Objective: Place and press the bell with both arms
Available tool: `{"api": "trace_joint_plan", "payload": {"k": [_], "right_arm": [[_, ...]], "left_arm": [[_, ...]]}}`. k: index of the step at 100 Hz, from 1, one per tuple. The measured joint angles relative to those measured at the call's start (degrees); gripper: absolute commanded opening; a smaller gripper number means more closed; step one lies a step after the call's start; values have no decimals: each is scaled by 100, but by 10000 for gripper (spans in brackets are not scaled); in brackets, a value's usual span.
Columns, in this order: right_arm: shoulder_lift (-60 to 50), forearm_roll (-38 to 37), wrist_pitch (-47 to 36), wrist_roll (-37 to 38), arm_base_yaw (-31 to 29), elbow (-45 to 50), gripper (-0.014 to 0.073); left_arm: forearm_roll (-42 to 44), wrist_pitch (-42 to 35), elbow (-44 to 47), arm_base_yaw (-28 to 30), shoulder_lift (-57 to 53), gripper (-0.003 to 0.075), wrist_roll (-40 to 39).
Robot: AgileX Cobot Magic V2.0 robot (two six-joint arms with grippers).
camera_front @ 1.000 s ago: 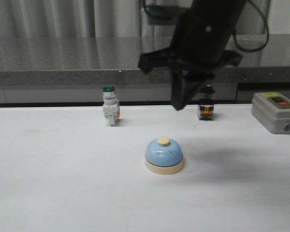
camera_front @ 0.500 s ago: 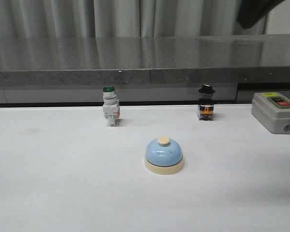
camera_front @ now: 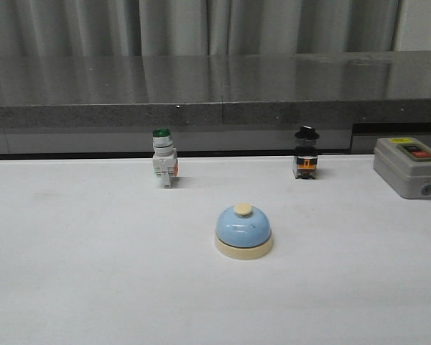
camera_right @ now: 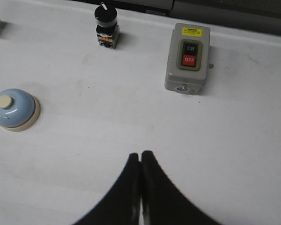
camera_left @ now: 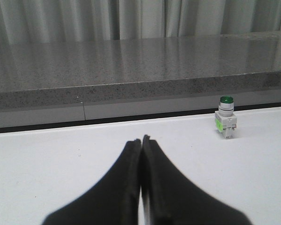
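The light-blue bell [camera_front: 243,231] with a cream base and cream button stands upright on the white table, near the middle. It also shows in the right wrist view [camera_right: 12,108]. Neither arm shows in the front view. My right gripper [camera_right: 140,154] is shut and empty, held above the table well away from the bell. My left gripper [camera_left: 141,139] is shut and empty, held well above the table; the bell is out of its view.
A green-capped white push-button switch [camera_front: 164,159] stands behind the bell to the left. A black-knobbed switch [camera_front: 306,153] stands behind to the right. A grey box with red and black buttons [camera_front: 411,167] sits at the right edge. A grey counter runs along the back.
The black arm that hung above and behind the bell has risen to the upper right and left the front view. The bell has not moved.
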Motion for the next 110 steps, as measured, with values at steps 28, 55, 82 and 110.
{"api": "trace_joint_plan", "payload": {"k": [28, 55, 82, 110], "right_arm": [[-1785, 0, 0, 11, -12, 833, -60], [-2545, 0, 58, 20, -12, 924, -60], [-2554, 0, 67, 20, -12, 927, -60], [-2581, -80, -54, 20, -22, 1010, -60]], "left_arm": [[0, 0, 0, 0, 0, -20, 0], [0, 0, 0, 0, 0, -20, 0], [0, 0, 0, 0, 0, -20, 0], [0, 0, 0, 0, 0, -20, 0]]}}
